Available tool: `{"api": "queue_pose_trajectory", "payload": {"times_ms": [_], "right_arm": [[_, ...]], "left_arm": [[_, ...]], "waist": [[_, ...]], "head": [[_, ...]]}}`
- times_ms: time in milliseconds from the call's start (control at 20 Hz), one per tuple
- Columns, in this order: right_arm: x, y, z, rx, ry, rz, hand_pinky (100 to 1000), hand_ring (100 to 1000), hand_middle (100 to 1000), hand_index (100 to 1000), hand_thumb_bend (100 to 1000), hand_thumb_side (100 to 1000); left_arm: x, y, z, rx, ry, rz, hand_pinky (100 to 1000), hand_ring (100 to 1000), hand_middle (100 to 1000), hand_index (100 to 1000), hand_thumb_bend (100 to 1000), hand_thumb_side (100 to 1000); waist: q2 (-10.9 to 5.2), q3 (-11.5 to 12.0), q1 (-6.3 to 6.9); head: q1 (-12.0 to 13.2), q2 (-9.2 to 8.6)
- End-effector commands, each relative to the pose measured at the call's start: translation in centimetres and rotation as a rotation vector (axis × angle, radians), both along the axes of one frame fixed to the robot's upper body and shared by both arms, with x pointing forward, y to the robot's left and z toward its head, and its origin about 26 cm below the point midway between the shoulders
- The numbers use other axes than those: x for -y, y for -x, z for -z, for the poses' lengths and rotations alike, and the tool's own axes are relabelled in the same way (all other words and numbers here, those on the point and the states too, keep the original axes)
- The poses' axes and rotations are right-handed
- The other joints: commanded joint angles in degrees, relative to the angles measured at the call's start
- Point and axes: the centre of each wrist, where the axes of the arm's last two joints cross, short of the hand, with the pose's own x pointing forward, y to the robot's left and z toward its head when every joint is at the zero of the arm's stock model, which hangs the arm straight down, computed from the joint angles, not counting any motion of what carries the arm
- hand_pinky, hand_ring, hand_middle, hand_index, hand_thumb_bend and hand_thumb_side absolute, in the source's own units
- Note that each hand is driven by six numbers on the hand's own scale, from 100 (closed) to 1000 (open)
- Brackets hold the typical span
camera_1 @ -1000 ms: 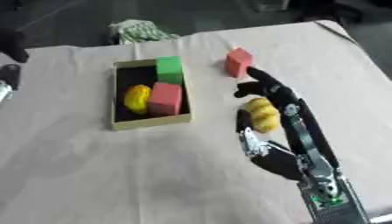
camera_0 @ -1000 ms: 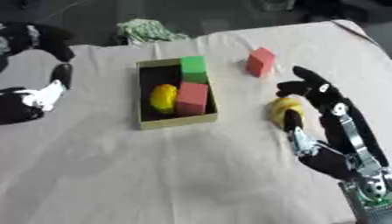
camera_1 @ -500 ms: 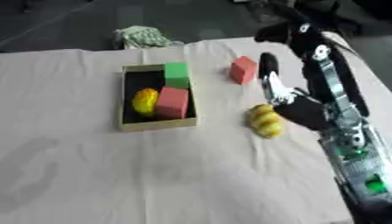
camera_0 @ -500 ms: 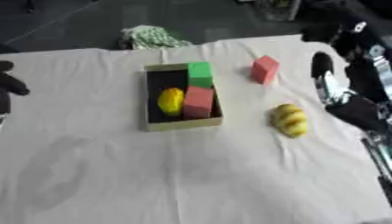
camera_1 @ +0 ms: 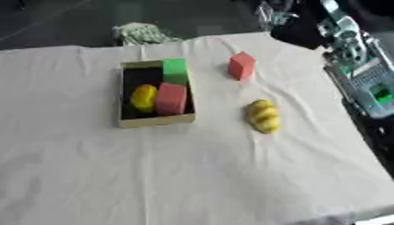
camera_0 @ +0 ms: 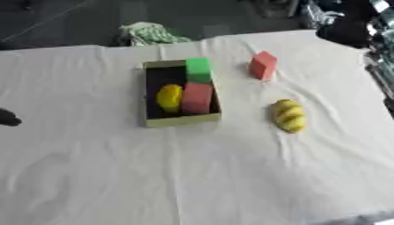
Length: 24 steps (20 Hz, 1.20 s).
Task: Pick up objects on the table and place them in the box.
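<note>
An open tan box (camera_0: 181,121) stands left of the table's middle. Inside it are a yellow rounded object (camera_0: 169,97), a red block (camera_0: 197,97) and a green block (camera_0: 198,70). To its right, a second red block (camera_0: 263,65) stands on the white cloth. A yellow ridged object (camera_0: 289,115) lies nearer, apart from everything. My right hand (camera_1: 298,31) is a dark blur at the upper right, well above and away from both loose objects. Only a black sliver of my left hand (camera_0: 7,117) shows at the left edge.
A green-and-white bundle of cloth (camera_0: 149,33) lies at the table's far edge behind the box. My right forearm with its green board (camera_1: 369,85) runs along the right edge. A white cloth (camera_0: 192,176) covers the table, its near part wrinkled.
My right hand has lifted off from beside the yellow ridged object and drawn back to the upper right. My left hand has slid out toward the left edge. The camera has shifted too.
</note>
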Motion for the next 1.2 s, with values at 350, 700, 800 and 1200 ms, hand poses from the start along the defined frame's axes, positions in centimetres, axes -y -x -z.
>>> {"api": "queue_pose_trajectory", "payload": {"times_ms": [350, 700, 800, 1200], "right_arm": [[6.5, -4.5, 3.9, -0.193, 0.159, 0.285, 855, 889, 802, 967, 100, 315], [7.7, -4.9, 6.8, -0.253, 0.245, 0.423, 880, 920, 839, 977, 100, 558], [7.6, -5.0, 7.1, -0.266, 0.274, 0.425, 882, 924, 846, 980, 100, 585], [7.5, -5.2, 7.8, -0.294, 0.326, 0.438, 888, 929, 858, 984, 100, 656]], "left_arm": [[1.8, 0.4, 0.2, -0.017, -0.003, 0.059, 802, 632, 579, 823, 100, 620], [2.4, 0.4, 0.4, -0.033, 0.001, 0.081, 803, 631, 578, 823, 100, 632], [2.5, 0.4, 0.4, -0.035, 0.000, 0.085, 804, 631, 578, 824, 100, 633], [2.7, 0.5, 0.5, -0.040, -0.008, 0.098, 805, 631, 579, 826, 100, 637]], "waist": [[-1.49, 2.61, 0.11], [-1.46, 4.20, -0.04], [-1.42, 4.31, -0.07], [-1.31, 4.38, 0.05]], "head": [[-4.16, 0.75], [-5.15, 0.50], [-5.11, 0.51], [-5.12, 0.47]]}}
